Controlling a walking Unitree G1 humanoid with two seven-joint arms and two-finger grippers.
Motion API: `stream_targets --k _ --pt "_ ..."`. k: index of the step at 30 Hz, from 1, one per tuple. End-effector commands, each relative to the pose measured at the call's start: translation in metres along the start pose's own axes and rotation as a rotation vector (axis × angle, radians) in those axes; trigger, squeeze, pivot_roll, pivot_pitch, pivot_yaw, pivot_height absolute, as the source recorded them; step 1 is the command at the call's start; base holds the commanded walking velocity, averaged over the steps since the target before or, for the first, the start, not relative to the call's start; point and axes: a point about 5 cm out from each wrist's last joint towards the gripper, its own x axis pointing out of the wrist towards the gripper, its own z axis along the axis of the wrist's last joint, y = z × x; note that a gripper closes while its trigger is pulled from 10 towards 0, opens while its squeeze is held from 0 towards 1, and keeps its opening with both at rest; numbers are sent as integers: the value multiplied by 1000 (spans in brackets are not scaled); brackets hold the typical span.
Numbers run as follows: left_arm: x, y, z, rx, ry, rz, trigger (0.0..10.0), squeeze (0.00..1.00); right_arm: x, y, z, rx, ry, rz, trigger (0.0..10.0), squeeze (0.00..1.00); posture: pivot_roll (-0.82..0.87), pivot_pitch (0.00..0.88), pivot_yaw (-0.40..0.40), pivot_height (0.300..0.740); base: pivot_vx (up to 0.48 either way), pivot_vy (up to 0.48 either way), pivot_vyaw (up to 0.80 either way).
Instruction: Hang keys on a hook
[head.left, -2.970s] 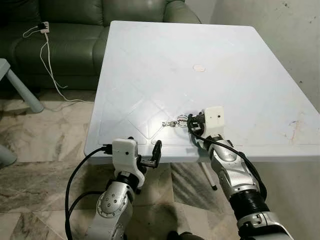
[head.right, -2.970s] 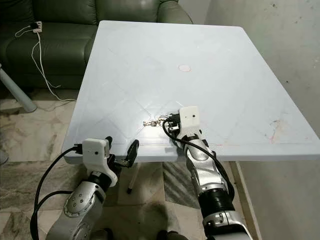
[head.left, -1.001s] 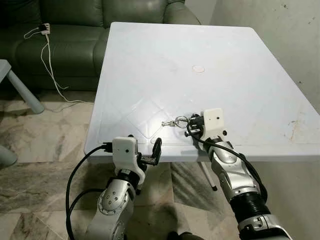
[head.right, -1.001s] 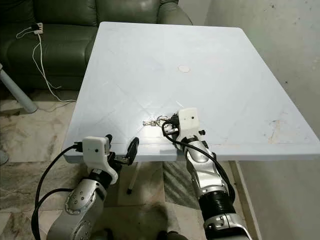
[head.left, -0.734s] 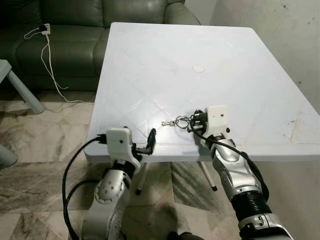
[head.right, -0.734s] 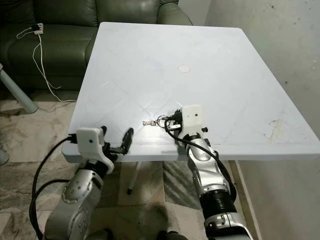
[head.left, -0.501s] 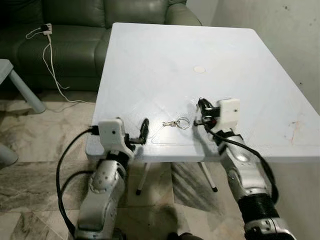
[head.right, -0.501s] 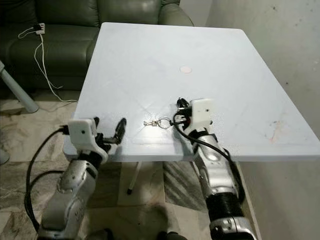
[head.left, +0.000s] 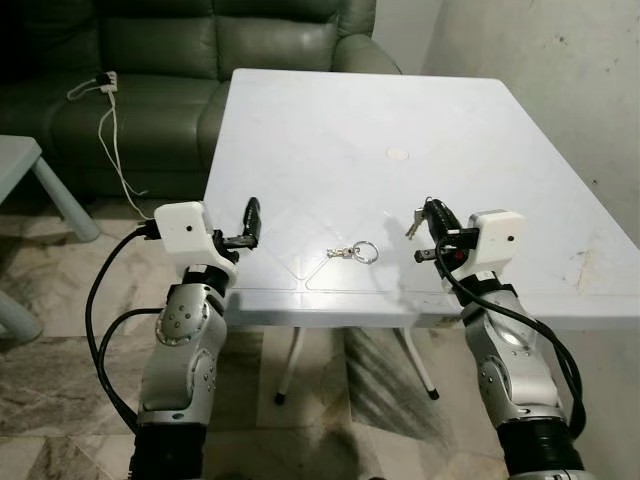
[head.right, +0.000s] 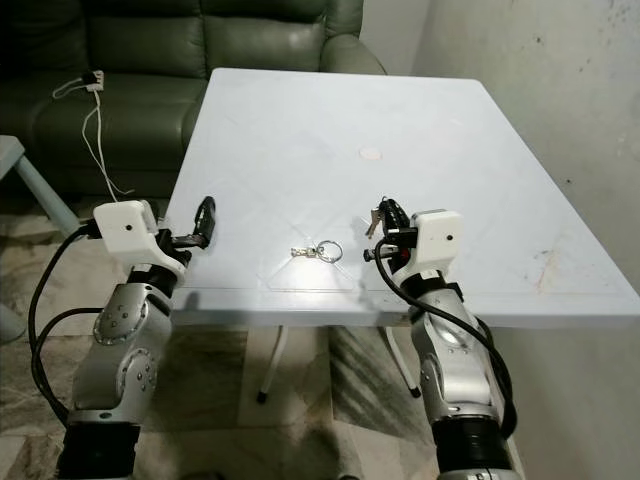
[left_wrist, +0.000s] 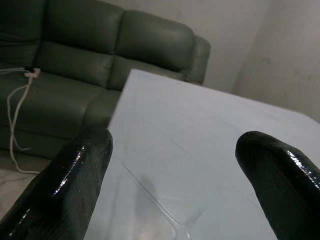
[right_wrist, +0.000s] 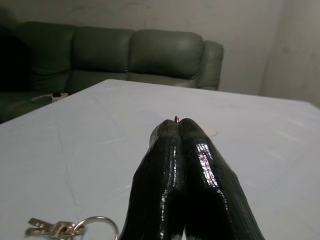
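Left eye view: keys (head.left: 351, 252) seen lying flat on white tabletop (head.left: 330, 120) near front edge, between both arms. Left claw (head.left: 250, 222) held at tabletop's left front edge. Right claw (head.left: 432, 220) raised above tabletop, just right of keys, small metal piece (head.left: 411, 228) pinched at fingertips.

Left wrist view: fingers (left_wrist: 65, 190) seen spread wide apart, nothing between; green sofa (left_wrist: 90, 55) beyond tabletop.

Right wrist view: fingers (right_wrist: 165, 190) pressed together, thin metal tip (right_wrist: 176, 119) clamped; keys on ring seen on tabletop beside them, apart.
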Motion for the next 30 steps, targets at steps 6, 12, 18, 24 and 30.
stream_targets --k 6,12,18,24,30 --pt "8 9 -3 10 9 35 10000 0 3 3 -2 -38 25 -4 10000 0 68 0 -75 740 0 0 -481" --pt "10 9 -1 22 -6 32 10000 0 4 4 -5 -47 48 1 10000 0 74 0 -81 740 0 0 -777" --pt "12 10 -2 33 -19 33 10000 0 6 7 -6 -59 51 3 10000 0 71 0 -83 740 0 0 -771" --pt "15 11 -2 30 -32 33 10000 0 9 9 -6 -69 54 5 10000 0 65 0 -78 740 0 0 -764" --pt "18 12 0 27 -44 29 10000 0 11 9 -6 -78 55 5 10000 0 62 0 -74 740 0 0 -763"
